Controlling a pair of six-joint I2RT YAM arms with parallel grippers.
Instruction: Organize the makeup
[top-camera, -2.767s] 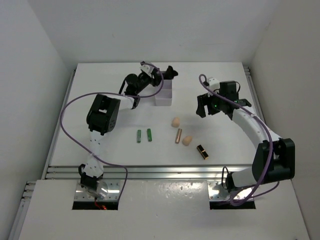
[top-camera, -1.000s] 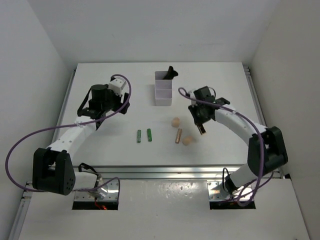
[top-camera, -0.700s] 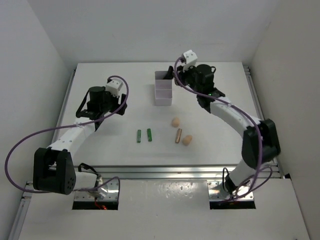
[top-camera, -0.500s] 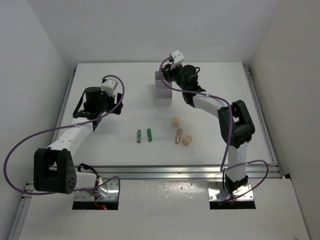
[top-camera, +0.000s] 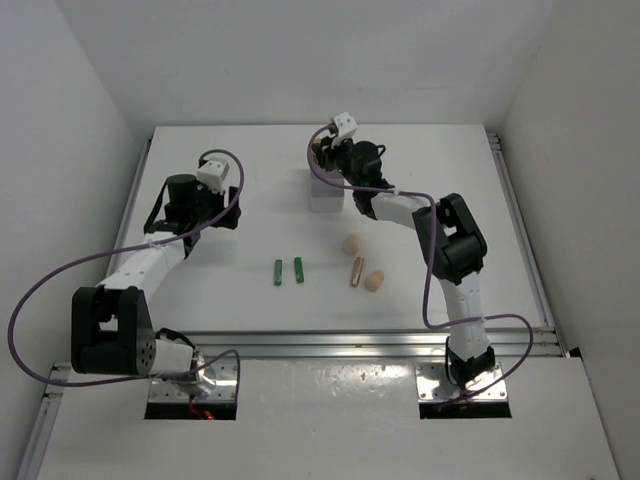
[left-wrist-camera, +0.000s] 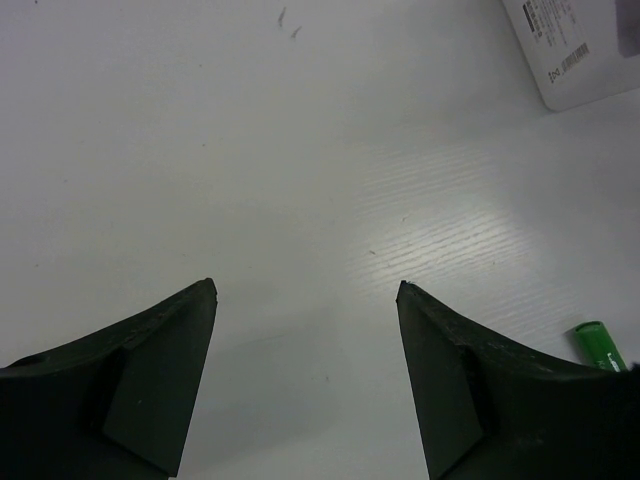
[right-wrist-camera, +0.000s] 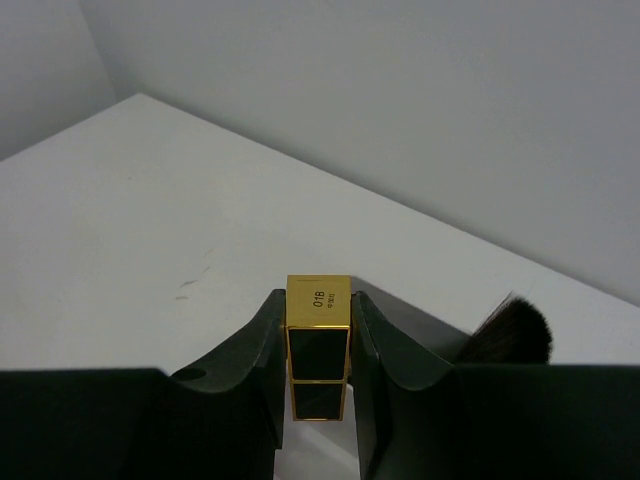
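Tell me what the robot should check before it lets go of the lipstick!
1. Black-and-gold lipstick gripped squarely by the right gripper: ok.
2. Right gripper above the white plastic compartment box: ok.
3. Which compartment lies underneath: cannot tell.
4. Black fluffy brush clear of the drop: cannot tell.
5. Left gripper open, away from the box: ok.

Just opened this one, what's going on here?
The right gripper is shut on the black-gold lipstick and holds it at the white box on the far side of the table, with a black brush head close beside it. The left gripper is open and empty above bare table. Two green tubes, a rose-gold tube and two peach sponges lie unsorted.
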